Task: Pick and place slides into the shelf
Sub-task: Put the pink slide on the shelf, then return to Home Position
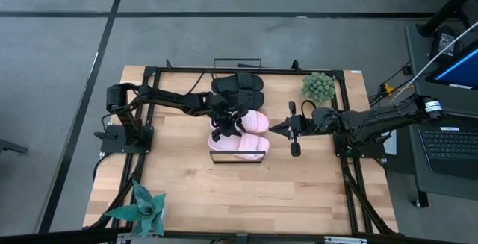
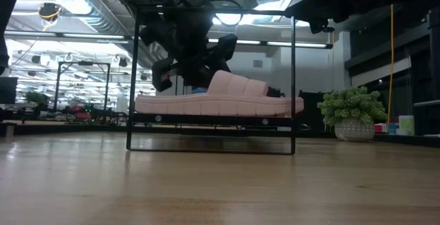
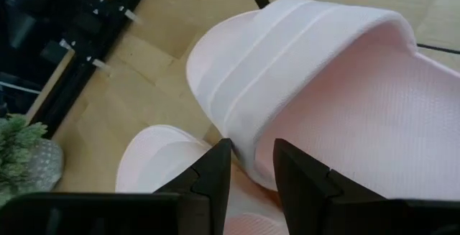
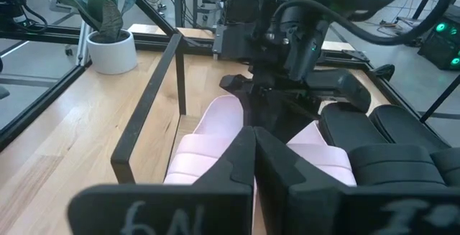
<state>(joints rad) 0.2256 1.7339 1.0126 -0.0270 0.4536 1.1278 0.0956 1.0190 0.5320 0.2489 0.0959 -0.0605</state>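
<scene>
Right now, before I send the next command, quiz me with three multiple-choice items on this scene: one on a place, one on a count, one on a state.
1. Where is the left gripper?
A) above the pink slides on the shelf
B) far from the shelf, at a corner
C) under the shelf

2. How many black slides show?
A) none
B) two
C) four

3. How do the jaws of the right gripper stand?
A) wide open
B) shut on a black slide
C) shut, holding nothing

Answers:
1 A: the high view shows it over the pink pair.
2 B: one pair lies at the shelf's far end.
3 C: the right wrist view shows them pressed together, empty.
</scene>
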